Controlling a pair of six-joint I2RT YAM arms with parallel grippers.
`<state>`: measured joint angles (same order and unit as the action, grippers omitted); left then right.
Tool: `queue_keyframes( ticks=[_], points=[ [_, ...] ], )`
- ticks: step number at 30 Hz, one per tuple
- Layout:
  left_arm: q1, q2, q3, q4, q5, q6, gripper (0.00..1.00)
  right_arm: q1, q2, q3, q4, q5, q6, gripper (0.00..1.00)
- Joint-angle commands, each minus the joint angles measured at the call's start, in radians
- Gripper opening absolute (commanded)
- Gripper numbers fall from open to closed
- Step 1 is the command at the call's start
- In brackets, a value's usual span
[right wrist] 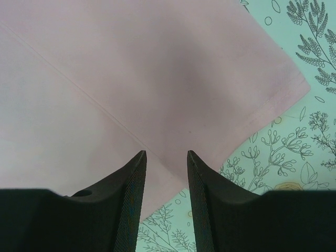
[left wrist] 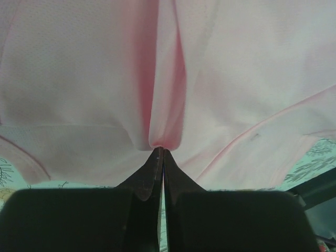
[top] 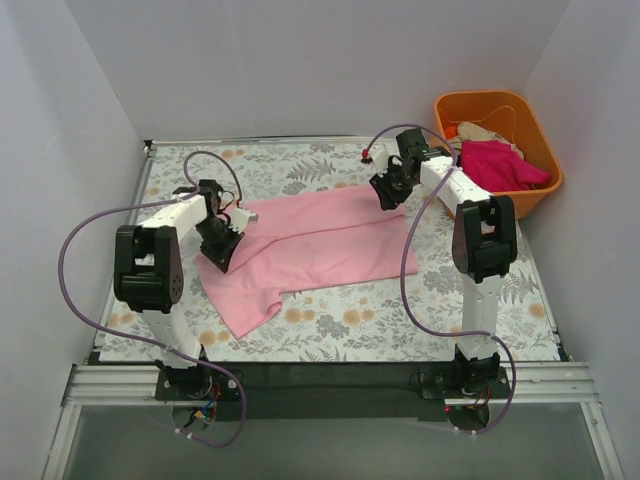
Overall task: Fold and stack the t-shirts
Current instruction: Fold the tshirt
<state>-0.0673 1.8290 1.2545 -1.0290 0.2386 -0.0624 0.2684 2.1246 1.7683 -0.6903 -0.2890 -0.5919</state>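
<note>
A light pink t-shirt (top: 320, 245) lies spread across the middle of the table. My left gripper (top: 219, 260) is at its left side, shut on a pinched fold of the pink cloth (left wrist: 167, 137), which bunches up at the fingertips (left wrist: 157, 157). My right gripper (top: 386, 198) hovers at the shirt's far right corner. In the right wrist view it (right wrist: 165, 156) stands open over the shirt's hemmed edge (right wrist: 157, 94), with nothing clamped between its fingers. A magenta t-shirt (top: 500, 166) and a cream one (top: 478, 130) lie crumpled in the tub.
An orange plastic tub (top: 536, 125) stands at the back right, on the table. The floral tablecloth (top: 400, 315) shows around the shirt. White walls close in the left, back and right sides.
</note>
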Motion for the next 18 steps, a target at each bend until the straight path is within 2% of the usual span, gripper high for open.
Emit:
queue_keyframes(
  ticks=[1,2,3,4,6,7,14,15,18],
  points=[
    [0.006,-0.045,-0.027,0.03,-0.088,0.058,0.0,-0.008,-0.037,-0.013,-0.003,0.004,-0.017,0.38],
    [0.006,-0.045,-0.02,0.032,-0.087,0.058,0.03,-0.006,-0.037,-0.013,-0.003,0.002,-0.017,0.38],
    [0.007,-0.045,-0.003,0.032,-0.078,0.043,0.17,-0.006,-0.035,-0.015,-0.005,0.002,-0.017,0.38],
    [0.008,-0.045,0.011,0.026,-0.065,0.032,0.26,-0.008,-0.035,-0.017,-0.003,0.001,-0.017,0.38],
    [0.009,-0.043,0.08,0.012,0.0,0.019,0.4,-0.006,-0.032,-0.017,-0.003,0.001,-0.016,0.38],
    [0.008,-0.042,0.104,0.012,0.014,-0.008,0.43,-0.006,-0.029,-0.017,-0.003,0.001,-0.016,0.38],
    [0.003,0.12,0.308,0.049,0.134,-0.202,0.42,-0.008,-0.002,0.01,-0.003,0.002,0.01,0.36],
    [-0.003,0.212,0.371,0.038,0.201,-0.252,0.42,-0.006,-0.002,0.011,-0.003,0.002,0.014,0.36],
    [-0.012,0.246,0.402,0.026,0.232,-0.272,0.42,-0.008,-0.005,0.01,-0.003,0.004,0.012,0.36]
  ],
)
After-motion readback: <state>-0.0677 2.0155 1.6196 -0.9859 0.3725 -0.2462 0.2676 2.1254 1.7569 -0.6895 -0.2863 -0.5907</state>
